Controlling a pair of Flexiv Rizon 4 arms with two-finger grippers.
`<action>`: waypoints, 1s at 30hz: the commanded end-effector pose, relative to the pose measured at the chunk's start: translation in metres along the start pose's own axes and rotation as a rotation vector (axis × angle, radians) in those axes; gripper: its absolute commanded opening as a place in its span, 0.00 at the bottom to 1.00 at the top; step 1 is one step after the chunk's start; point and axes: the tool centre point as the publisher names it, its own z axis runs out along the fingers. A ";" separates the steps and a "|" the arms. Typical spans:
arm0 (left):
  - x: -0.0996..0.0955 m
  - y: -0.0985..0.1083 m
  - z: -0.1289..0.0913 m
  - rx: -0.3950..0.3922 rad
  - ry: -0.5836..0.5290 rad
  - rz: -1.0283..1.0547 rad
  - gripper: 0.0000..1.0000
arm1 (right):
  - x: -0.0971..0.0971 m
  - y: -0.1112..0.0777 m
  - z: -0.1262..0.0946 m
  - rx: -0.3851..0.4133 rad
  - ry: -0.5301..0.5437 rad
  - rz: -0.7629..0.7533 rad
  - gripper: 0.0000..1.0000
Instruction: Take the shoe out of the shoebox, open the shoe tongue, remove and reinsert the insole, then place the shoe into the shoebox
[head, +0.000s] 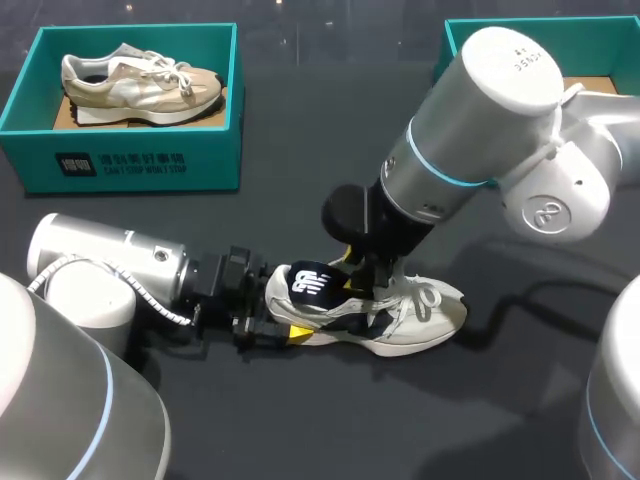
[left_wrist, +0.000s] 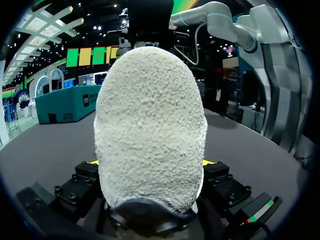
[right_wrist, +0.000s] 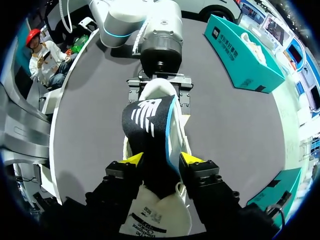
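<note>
A white and navy shoe (head: 425, 318) lies on its sole on the dark table, toe to the right. My left gripper (head: 280, 325) holds its heel from both sides; that rough white heel (left_wrist: 150, 125) fills the left wrist view, between the fingers of the left gripper (left_wrist: 150, 165). A dark insole (head: 310, 282) with a white logo sticks up out of the shoe's mouth. My right gripper (right_wrist: 161, 159) hangs over the mouth, fingers apart, and the insole (right_wrist: 147, 117) passes between them. The white tongue (right_wrist: 157, 217) lies folded forward under it. My left gripper (right_wrist: 159, 95) shows at the heel.
A teal shoebox (head: 130, 165) at the back left holds a beige shoe (head: 140, 82). A second teal shoebox (head: 462, 35) stands at the back right, mostly hidden by my right arm. The shadow of a cable (head: 510, 310) lies to the right of the shoe.
</note>
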 end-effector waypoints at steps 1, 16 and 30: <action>0.000 0.001 0.002 -0.002 -0.001 0.000 0.00 | -0.002 0.000 -0.008 0.005 0.047 -0.010 0.47; 0.000 0.001 0.002 -0.002 -0.001 0.000 0.00 | 0.001 0.010 -0.017 0.018 0.155 -0.033 1.00; 0.000 0.001 0.002 -0.002 -0.001 0.000 0.00 | -0.001 0.026 -0.020 0.074 0.260 0.014 1.00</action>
